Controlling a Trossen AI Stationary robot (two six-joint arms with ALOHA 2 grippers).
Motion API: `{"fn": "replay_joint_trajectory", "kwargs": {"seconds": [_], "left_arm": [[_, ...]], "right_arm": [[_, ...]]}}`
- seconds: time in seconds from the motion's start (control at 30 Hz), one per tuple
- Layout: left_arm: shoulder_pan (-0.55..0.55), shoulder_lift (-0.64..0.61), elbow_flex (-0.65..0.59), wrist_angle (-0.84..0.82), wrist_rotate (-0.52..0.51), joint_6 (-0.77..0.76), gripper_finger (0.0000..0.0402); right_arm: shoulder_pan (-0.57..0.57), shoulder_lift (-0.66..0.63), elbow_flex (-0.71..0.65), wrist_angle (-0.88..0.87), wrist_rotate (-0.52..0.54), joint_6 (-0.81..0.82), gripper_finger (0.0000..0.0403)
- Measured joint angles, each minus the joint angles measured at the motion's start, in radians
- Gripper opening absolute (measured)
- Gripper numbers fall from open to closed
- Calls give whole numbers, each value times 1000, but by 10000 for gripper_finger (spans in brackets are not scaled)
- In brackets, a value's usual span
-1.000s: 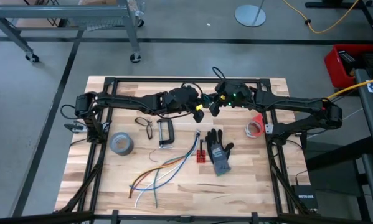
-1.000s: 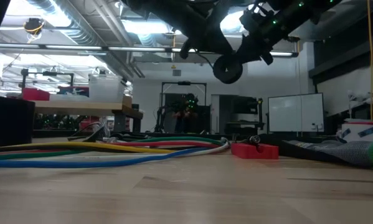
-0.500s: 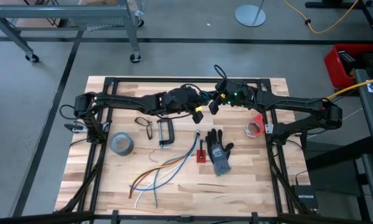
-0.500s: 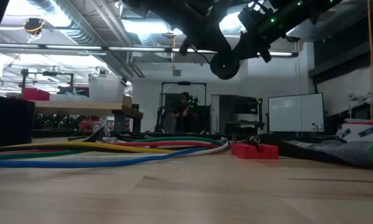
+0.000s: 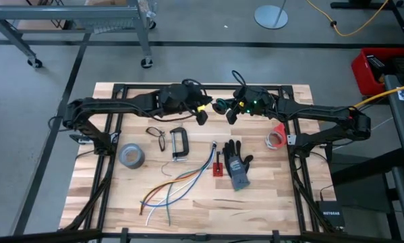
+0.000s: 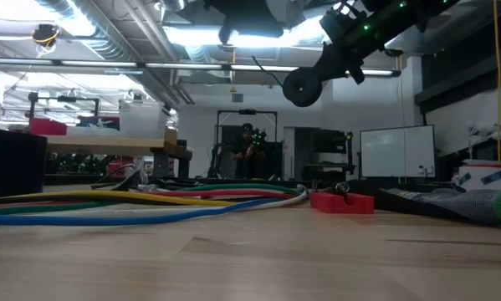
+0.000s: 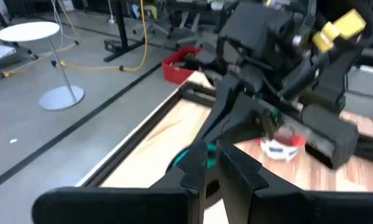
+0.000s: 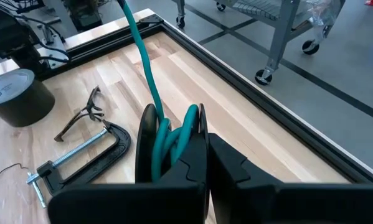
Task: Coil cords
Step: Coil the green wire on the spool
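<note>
The cord is a small round bundle, dark in the low view (image 6: pixel 300 85) and teal in the right wrist view (image 8: pixel 170 140). It hangs in the air over the table's far middle. My right gripper (image 5: pixel 227 111) (image 8: pixel 202 149) is shut on it. A thin tail (image 8: pixel 142 56) runs from the bundle toward my left gripper (image 5: pixel 202 113) (image 7: pixel 214 158). That gripper is shut a short way to the left, with a bit of teal cord (image 7: pixel 187 158) beside its fingers. My right gripper holds the bundle's windings (image 8: pixel 174 149) at its fingertips; the fingers hide the exact place. The bundle stands on edge, lifted well clear of the table. My left gripper is shut clear of the tail's free end (image 7: pixel 189 162). The tail sticks out nearly straight from the bundle.
On the table lie a black-grey glove (image 5: pixel 239 165), a red piece (image 5: pixel 218 167), a C-clamp (image 5: pixel 179 143), glasses (image 5: pixel 160 138), a grey tape roll (image 5: pixel 132 155), a red-white roll (image 5: pixel 277 137) and loose coloured wires (image 5: pixel 178 185).
My left gripper has drawn away from my right gripper, toward the table's left and far edges and upward. The tail now sticks out loose from the bundle. My right gripper and the bundle have stayed still.
</note>
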Motion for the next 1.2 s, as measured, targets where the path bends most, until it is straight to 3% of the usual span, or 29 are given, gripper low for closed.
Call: {"fn": "replay_joint_trajectory", "kwargs": {"seconds": [0.27,0.5,0.97,1.2], "left_arm": [[1,-46,0,-245,-3,-11,29],[-1,-43,-28,-398,2,-136,29],[-6,-41,-135,-447,58,-128,30],[3,-41,-137,-462,54,-106,95]], "right_arm": [[0,0,0,-1,0,0,1],[0,0,0,1,-15,0,1],[0,0,0,6,-38,0,1],[0,0,0,6,-62,0,1]]}}
